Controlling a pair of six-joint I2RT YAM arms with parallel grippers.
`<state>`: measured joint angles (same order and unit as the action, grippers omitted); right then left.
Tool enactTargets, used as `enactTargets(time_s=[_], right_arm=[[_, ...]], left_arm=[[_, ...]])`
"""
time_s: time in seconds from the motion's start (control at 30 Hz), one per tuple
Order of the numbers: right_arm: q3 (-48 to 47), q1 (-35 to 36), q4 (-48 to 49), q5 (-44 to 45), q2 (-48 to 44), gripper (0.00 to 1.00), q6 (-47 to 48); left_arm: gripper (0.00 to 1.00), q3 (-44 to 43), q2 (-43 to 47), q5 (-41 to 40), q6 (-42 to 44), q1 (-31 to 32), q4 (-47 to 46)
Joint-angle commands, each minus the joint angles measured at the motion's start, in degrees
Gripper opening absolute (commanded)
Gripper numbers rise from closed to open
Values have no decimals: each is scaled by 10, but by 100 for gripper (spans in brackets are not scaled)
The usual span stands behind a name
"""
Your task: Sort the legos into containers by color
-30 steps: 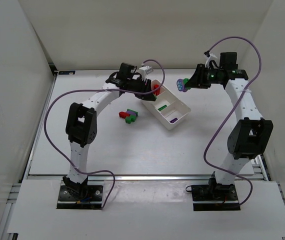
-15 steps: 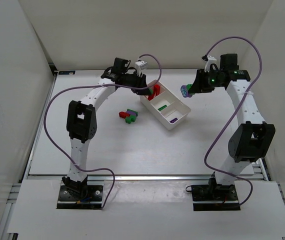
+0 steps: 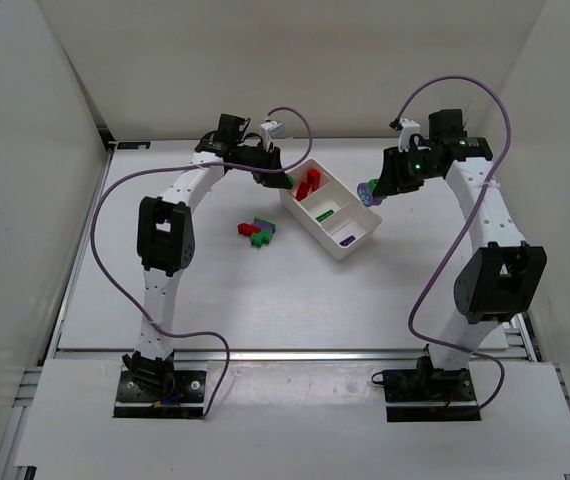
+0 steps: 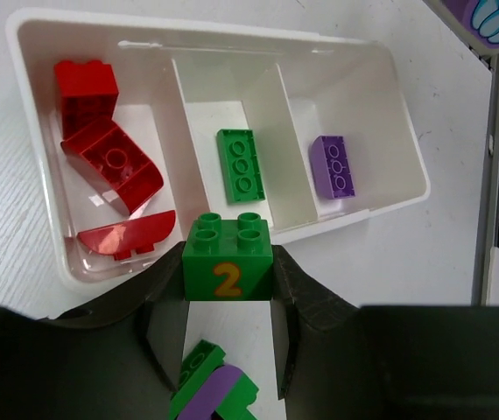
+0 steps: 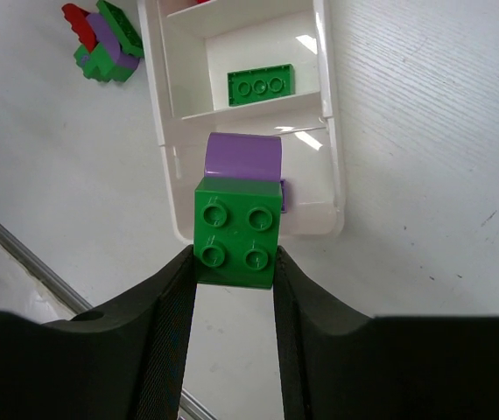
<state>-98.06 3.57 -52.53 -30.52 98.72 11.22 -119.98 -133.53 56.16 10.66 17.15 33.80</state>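
The white tray (image 3: 310, 230) has three compartments in a row. In the left wrist view (image 4: 381, 114) they hold red bricks (image 4: 109, 162), a green brick (image 4: 240, 163) and a purple brick (image 4: 333, 166). My left gripper (image 3: 277, 179) is shut on a green brick marked "2" (image 4: 228, 271), just off the tray's long side by the red compartment. My right gripper (image 3: 369, 192) is shut on a green brick (image 5: 236, 232) with a purple piece (image 5: 243, 157) joined to it, above the tray's purple end (image 5: 333, 201).
A small pile of loose red, green and purple bricks (image 3: 257, 232) lies on the table left of the tray; it also shows in the right wrist view (image 5: 105, 39) and under my left gripper (image 4: 210, 389). White walls enclose the table.
My left gripper has drawn back to the left from over the tray's red end, still holding its green brick. My right gripper has come down and in toward the tray's purple end.
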Motion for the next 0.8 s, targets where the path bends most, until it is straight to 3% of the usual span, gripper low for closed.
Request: enactTargets(time_s=[0.0, 0.4, 0.77], right_arm=[[-25, 7, 2, 2, 9, 0, 15], [-10, 8, 53, -2, -9, 0, -32], [82, 5, 132, -3, -68, 0, -60]], left_arm=[[10, -39, 9, 26, 31, 11, 23], [10, -63, -4, -37, -4, 51, 36], [10, -93, -15, -120, -65, 87, 79]])
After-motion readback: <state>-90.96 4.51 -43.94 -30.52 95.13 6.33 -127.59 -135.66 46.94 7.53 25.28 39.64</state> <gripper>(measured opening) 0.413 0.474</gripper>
